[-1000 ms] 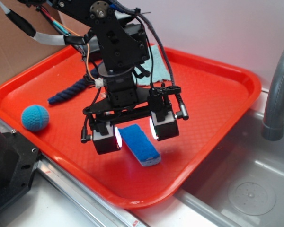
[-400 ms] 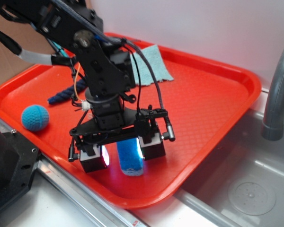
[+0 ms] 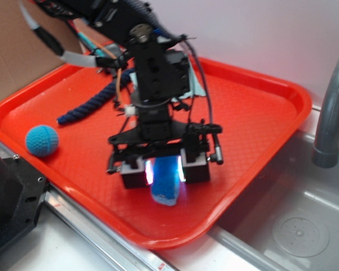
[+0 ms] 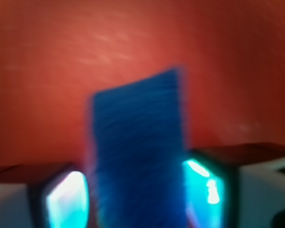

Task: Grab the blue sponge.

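The blue sponge (image 3: pixel 165 186) lies flat between the two lit fingers of my gripper (image 3: pixel 165 171), near the front edge of the red tray (image 3: pixel 254 113). Its near end sticks out in front of the fingers, on the tray floor. In the blurred wrist view the blue sponge (image 4: pixel 138 152) fills the gap of the gripper (image 4: pixel 138 202), and both glowing pads (image 4: pixel 66 202) press against its sides. The gripper is shut on the sponge.
A round teal knitted ball (image 3: pixel 42 140) lies at the tray's left. A navy rope (image 3: pixel 90 107) lies behind the arm, beside a sliver of teal cloth (image 3: pixel 199 88). A steel sink (image 3: pixel 294 226) and grey faucet (image 3: pixel 332 113) are on the right, a black box (image 3: pixel 11 197) at the front left.
The gripper came down over the sponge that lay flat, its fingers closed in on it, and the sponge still lies flat between them, shifted slightly right.
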Tool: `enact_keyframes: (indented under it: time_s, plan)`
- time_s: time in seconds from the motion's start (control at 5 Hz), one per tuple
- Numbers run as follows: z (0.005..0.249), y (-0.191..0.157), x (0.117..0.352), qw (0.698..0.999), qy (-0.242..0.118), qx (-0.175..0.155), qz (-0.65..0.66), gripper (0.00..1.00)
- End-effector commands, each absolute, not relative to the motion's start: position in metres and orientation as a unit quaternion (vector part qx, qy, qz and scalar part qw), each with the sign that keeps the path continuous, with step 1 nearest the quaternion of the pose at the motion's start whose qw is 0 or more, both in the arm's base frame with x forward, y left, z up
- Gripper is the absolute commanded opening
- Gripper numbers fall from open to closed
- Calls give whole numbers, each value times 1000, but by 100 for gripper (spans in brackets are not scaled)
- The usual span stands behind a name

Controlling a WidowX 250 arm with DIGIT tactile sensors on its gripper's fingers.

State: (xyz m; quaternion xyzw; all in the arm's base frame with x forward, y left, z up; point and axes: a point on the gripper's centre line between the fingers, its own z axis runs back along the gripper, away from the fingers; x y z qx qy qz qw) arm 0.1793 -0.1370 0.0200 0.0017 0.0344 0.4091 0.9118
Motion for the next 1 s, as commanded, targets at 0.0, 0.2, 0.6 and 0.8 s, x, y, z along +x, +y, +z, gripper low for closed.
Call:
enact_keyframes:
  time_s: [0.0,0.2,0.6,0.8]
  plan:
    - [89,-108,219,974,-1,-10,227,0]
    - [141,-75,252,994,-28,28,105,0]
    - [238,13,281,991,-94,45,81,0]
    - [232,12,279,991,-98,43,81,0]
